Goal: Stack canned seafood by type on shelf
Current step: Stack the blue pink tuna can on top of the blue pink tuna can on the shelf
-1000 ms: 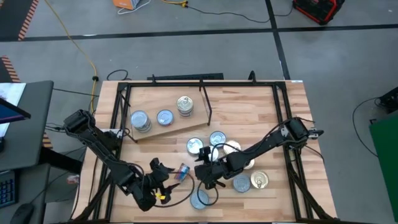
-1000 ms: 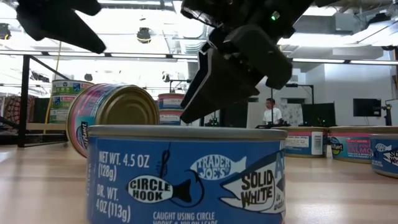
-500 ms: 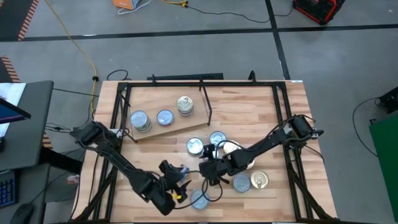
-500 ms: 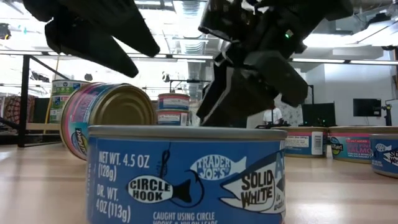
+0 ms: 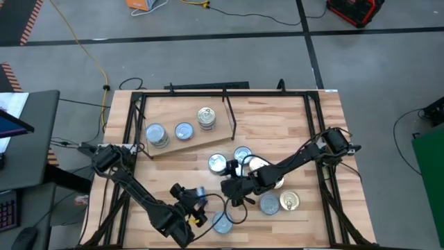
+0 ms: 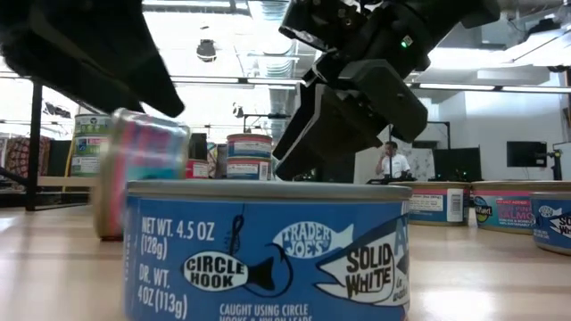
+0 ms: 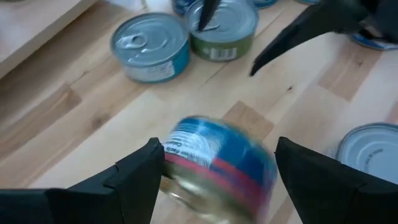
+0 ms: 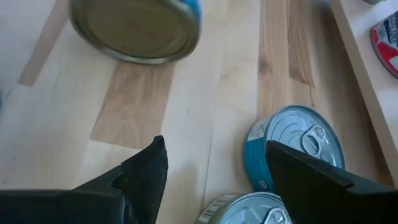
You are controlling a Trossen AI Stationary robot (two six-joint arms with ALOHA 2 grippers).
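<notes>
A blue-and-red-labelled tin (image 7: pixel 214 163) stands on its edge on the tabletop, blurred, between the fingers of my open left gripper (image 7: pixel 217 171). In the high view this tin (image 5: pixel 200 194) lies near the table's near edge, with my left gripper (image 5: pixel 189 207) just nearside of it. My right gripper (image 5: pixel 231 189) is open and hovers to the tin's right; its wrist view shows the tin's gold lid (image 8: pixel 137 25). The plywood shelf (image 5: pixel 173 147) carries tins (image 5: pixel 156 135) and a black rod (image 5: pixel 229 111). My left gripper has its fingers on either side of the tipped tin's rim (image 7: pixel 171 152), slanting down from the table's left side. The tin rests on its edge on the tabletop. I cannot tell whether a finger touches it.
Loose flat tins lie around my right gripper (image 5: pixel 217 163) (image 5: pixel 243 154) (image 5: pixel 269 203) (image 5: pixel 289 201). One blue tin (image 5: pixel 222 222) sits by the near edge, filling the low view (image 6: pixel 268 250). A black frame (image 5: pixel 135 104) rings the table. A person (image 6: pixel 388 162) stands far behind.
My left gripper has come down toward the tabletop, closing in on the tipped tin. The tin has turned about on its edge: in the low view its gold lid faced the camera before, and now its side shows, blurred.
</notes>
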